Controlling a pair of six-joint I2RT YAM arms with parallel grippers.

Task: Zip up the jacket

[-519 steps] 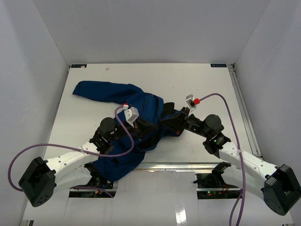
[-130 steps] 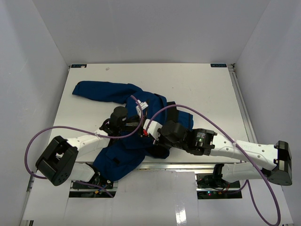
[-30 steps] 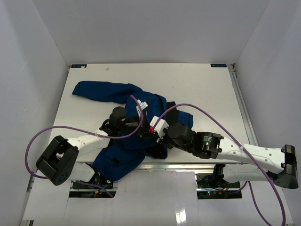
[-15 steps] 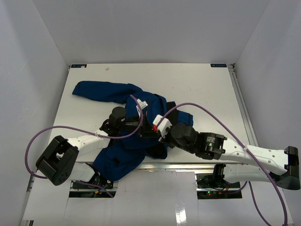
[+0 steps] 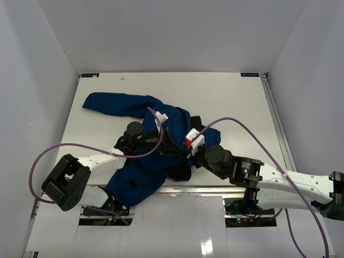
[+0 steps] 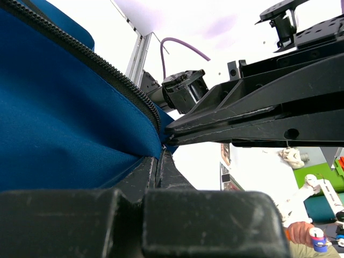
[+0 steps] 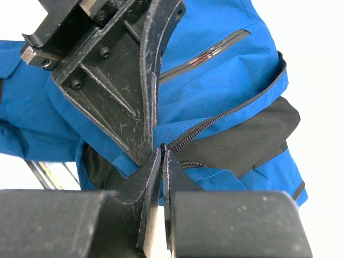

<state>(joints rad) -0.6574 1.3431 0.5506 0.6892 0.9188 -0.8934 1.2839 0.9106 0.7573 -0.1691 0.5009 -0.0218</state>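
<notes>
The royal-blue jacket (image 5: 123,103) lies crumpled at the table's centre-left, its hem hanging over the near edge. My left gripper (image 5: 181,151) is shut on the jacket's front edge beside the zipper teeth (image 6: 97,64); in the left wrist view (image 6: 160,153) blue fabric runs into the closed tips. My right gripper (image 5: 188,156) meets it tip to tip. In the right wrist view (image 7: 163,152) it is shut on the end of the zipper (image 7: 215,121), with black lining (image 7: 242,142) below. The left fingers (image 7: 129,91) show just above.
White table (image 5: 231,102) is boxed by white walls on three sides. A metal rail (image 5: 215,188) runs along the near edge. Purple cables (image 5: 80,148) loop over both arms. A pocket zipper (image 7: 207,55) shows on the jacket front.
The right arm's wrist and elbow have swung to the right and nearer the table's front edge, while its tips stay at the zipper. The left arm and the jacket have hardly moved.
</notes>
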